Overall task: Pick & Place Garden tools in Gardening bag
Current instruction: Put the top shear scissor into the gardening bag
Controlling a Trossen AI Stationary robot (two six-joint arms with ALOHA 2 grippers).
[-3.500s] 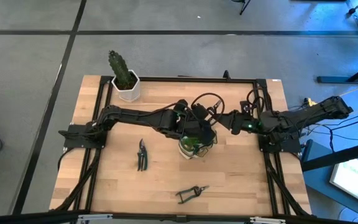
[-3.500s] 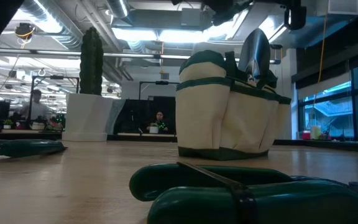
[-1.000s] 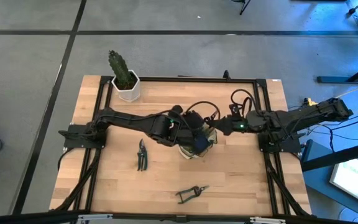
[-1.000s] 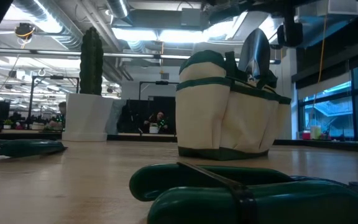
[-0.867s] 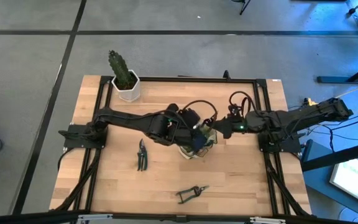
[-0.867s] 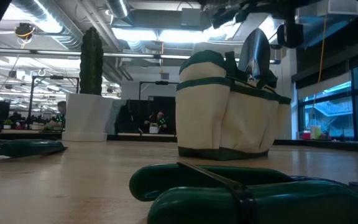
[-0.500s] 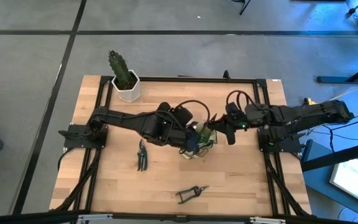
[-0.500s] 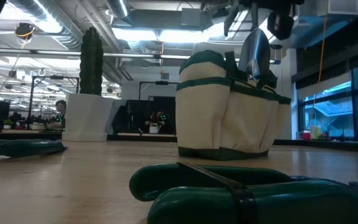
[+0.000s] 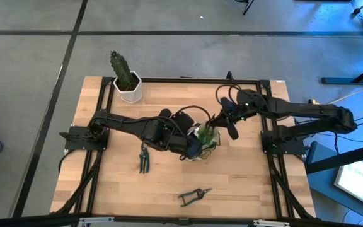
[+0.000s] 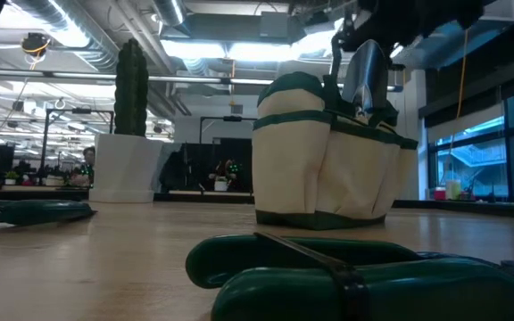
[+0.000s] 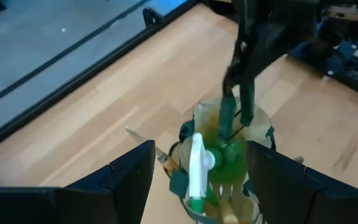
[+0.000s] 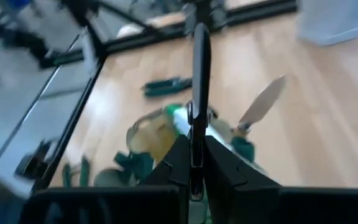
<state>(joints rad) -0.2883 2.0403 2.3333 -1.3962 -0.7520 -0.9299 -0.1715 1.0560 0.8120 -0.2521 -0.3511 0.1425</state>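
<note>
The gardening bag (image 9: 201, 146) stands on its base mid-table, tan with green trim (image 10: 324, 160). A green spray bottle (image 11: 219, 158) with a white trigger stands in it, and a trowel blade (image 10: 364, 76) sticks up from a side pocket. My left gripper (image 11: 197, 186) is open just above the bag's left side (image 9: 192, 145), holding nothing. My right gripper (image 9: 219, 121) is above the bag's far right side, shut on a pair of green-handled shears. Pruning shears (image 9: 144, 157) and a green-handled tool (image 9: 194, 197) lie flat on the table. My right gripper pinches the green-handled shears between its two shut fingers, coming from above and slanting in from the table's right. The shears' green handles hang from the fingers down over the bag's mouth (image 10: 335, 67). The bag's base stays on the table.
A cactus in a white pot (image 9: 126, 81) stands at the far left corner. The green-handled tool fills the near foreground of the low view (image 10: 328, 276). Bare wood lies between the bag and the near edge (image 9: 232, 183).
My left gripper has drawn back from over the bag's mouth toward the table's left. My right gripper has come down and shut on the green-handled shears over the bag. The bag has stayed where it was.
</note>
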